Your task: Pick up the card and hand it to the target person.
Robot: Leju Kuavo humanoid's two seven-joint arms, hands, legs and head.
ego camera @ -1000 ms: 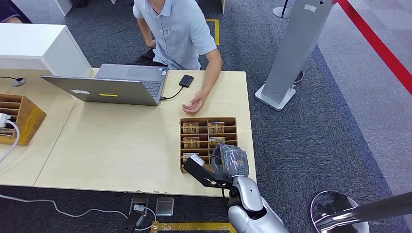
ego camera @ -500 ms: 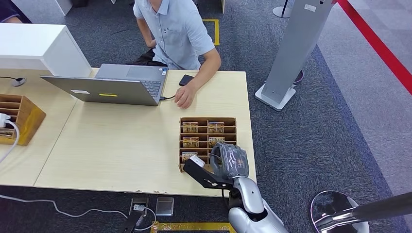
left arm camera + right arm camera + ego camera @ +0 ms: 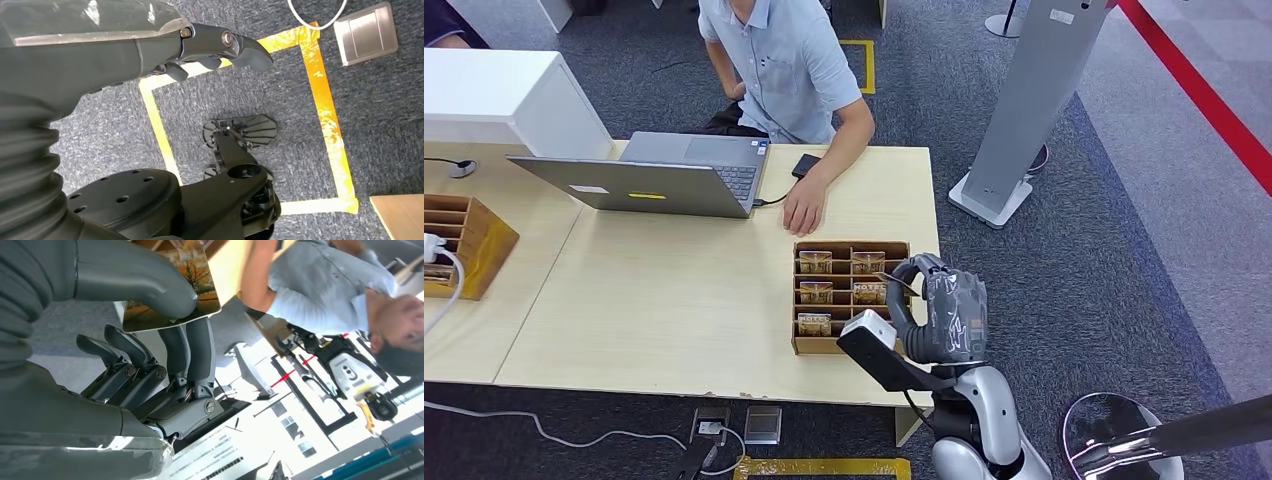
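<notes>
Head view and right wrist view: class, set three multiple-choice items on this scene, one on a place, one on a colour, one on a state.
1. Where does the person's hand rest?
A. on the table
B. in the card rack
C. on the laptop keys

2. What colour is the person's shirt?
A. red
B. light blue
C. black

3. What is the right hand doing?
A. hanging open
B. pressing the table
C. pinching a card

Key: 1 A, palm down beyond the card rack; 2 B, head view shows it; 3 C, thumb pins it in the right wrist view.
</notes>
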